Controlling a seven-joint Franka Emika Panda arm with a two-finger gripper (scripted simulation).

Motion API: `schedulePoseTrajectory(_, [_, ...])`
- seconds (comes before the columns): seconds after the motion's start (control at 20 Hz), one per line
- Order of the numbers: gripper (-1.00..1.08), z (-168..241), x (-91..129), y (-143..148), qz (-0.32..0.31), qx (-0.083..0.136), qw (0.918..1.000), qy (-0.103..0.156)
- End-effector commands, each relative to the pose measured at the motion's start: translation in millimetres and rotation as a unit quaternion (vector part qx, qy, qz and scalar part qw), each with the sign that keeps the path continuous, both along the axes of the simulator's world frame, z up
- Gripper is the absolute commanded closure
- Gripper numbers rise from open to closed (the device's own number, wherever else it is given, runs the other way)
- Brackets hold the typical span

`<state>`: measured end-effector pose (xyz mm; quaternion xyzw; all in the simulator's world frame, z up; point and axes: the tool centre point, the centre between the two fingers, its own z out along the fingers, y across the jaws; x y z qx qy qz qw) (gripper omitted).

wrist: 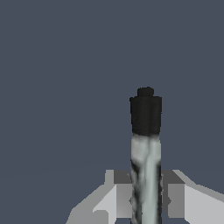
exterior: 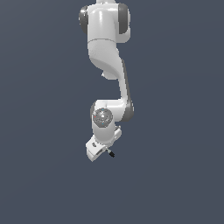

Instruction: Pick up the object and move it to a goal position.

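Note:
The object (wrist: 146, 148) is a thin pen-like stick with a light grey shaft and a black tip. In the wrist view it stands between my two fingers (wrist: 124, 192), which press against its shaft from both sides. My gripper (wrist: 146, 197) is shut on it. In the exterior view the gripper (exterior: 105, 152) hangs below the white arm, and the object (exterior: 110, 153) pokes out of it toward the exterior view's right, black tip outermost. No goal marker shows in either view.
Only a plain dark blue-grey surface lies around and under the gripper. The white arm (exterior: 105, 52) reaches down from the top of the exterior view.

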<state>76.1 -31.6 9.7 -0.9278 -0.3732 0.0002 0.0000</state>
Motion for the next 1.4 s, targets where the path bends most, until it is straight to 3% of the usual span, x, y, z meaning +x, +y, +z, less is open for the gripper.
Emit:
schedulePoseTrajectory(0.0, [1.08, 0, 0, 0, 0.000, 0.000, 1.0000, 0.000])
schedulePoseTrajectory(0.65, [1.08, 16, -26, 14, 0.000, 0.000, 1.0000, 0.000])
schedulePoseTrajectory(1.35, [1.08, 64, -101, 54, 0.000, -0.001, 1.0000, 0.000])
